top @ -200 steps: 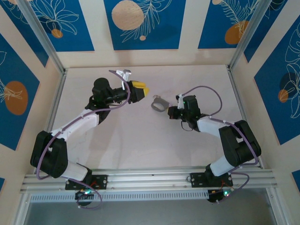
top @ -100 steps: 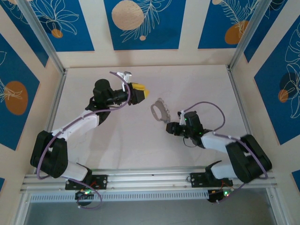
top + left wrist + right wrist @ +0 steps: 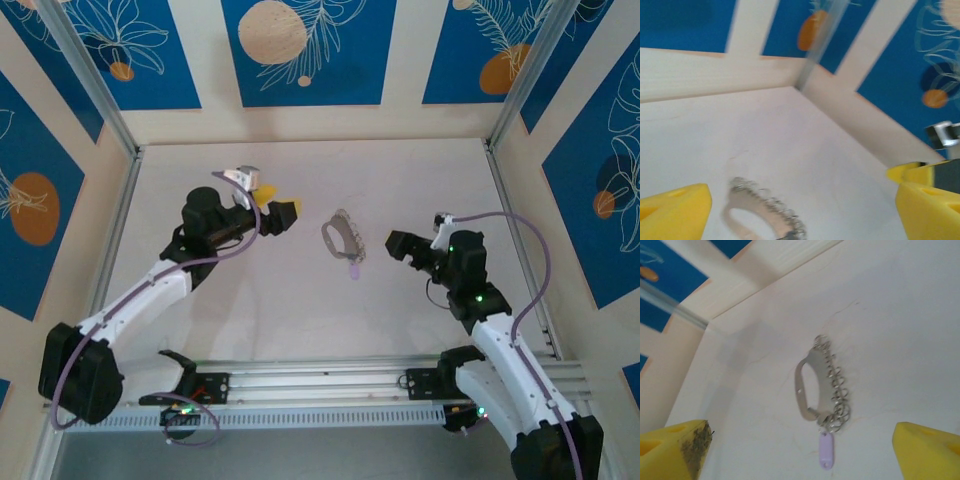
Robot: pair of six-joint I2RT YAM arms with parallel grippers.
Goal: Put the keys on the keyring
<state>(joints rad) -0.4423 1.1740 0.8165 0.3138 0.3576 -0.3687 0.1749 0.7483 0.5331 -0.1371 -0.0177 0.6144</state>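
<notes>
The keyring (image 3: 340, 237) lies flat on the white table between the two arms, a grey oval loop (image 3: 810, 385) with a fringe of tiny silvery rings (image 3: 836, 385) along its right edge. A lilac key (image 3: 825, 450) hangs off its near end, and it also shows from above (image 3: 353, 270). My left gripper (image 3: 280, 206) hovers left of the loop, open, yellow fingers wide apart with nothing between them. In the left wrist view the blurred keyring (image 3: 747, 202) sits low between those fingers (image 3: 675, 207). My right gripper (image 3: 398, 243) is open and empty, right of the loop and apart from it.
Pale walls with blue panels close in the table on three sides, with metal posts (image 3: 510, 90) at the back corners. An aluminium rail (image 3: 320, 375) runs along the near edge by the arm bases. Bare table (image 3: 300, 310) lies in front of the keyring.
The right gripper has let go of the keyring and drawn back to the right. The keyring now rests on the table. The left gripper has pulled back slightly to the left.
</notes>
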